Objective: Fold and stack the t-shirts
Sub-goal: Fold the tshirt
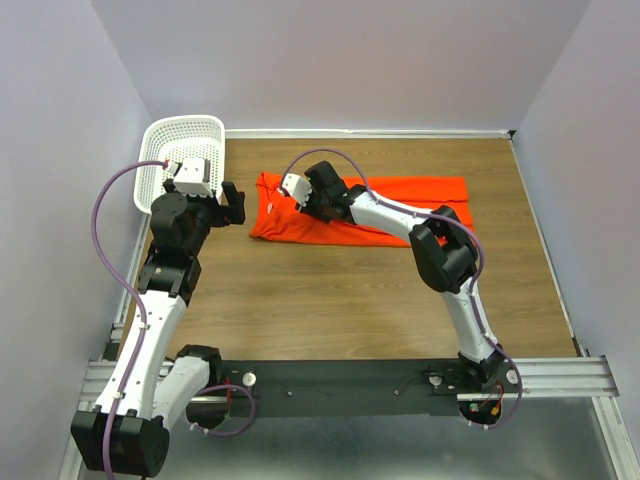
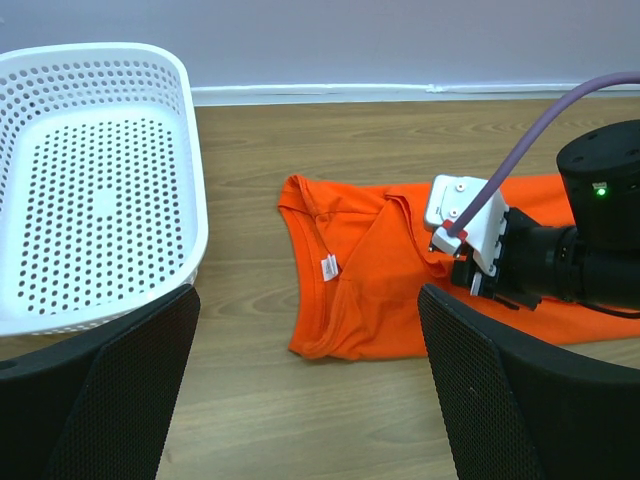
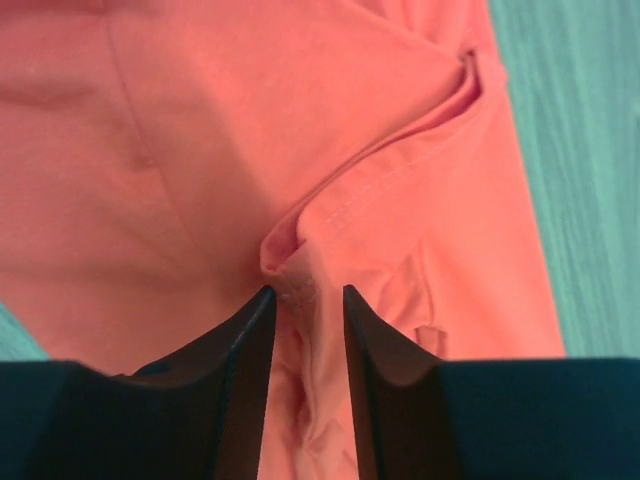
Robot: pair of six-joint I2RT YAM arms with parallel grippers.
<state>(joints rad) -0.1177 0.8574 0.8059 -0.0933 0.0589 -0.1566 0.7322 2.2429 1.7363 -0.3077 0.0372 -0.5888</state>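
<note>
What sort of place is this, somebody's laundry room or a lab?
Probably a robotics lab test booth, not a home: two robot arms bolted to a metal rail, plain walls closing in the wooden table, and an orange t-shirt and a white basket laid out.

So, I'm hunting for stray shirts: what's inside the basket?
Only bare white mesh floor shows inside the basket, nothing on it. Its near edge is in view above a finger of the left gripper, and that strip is empty too.
</note>
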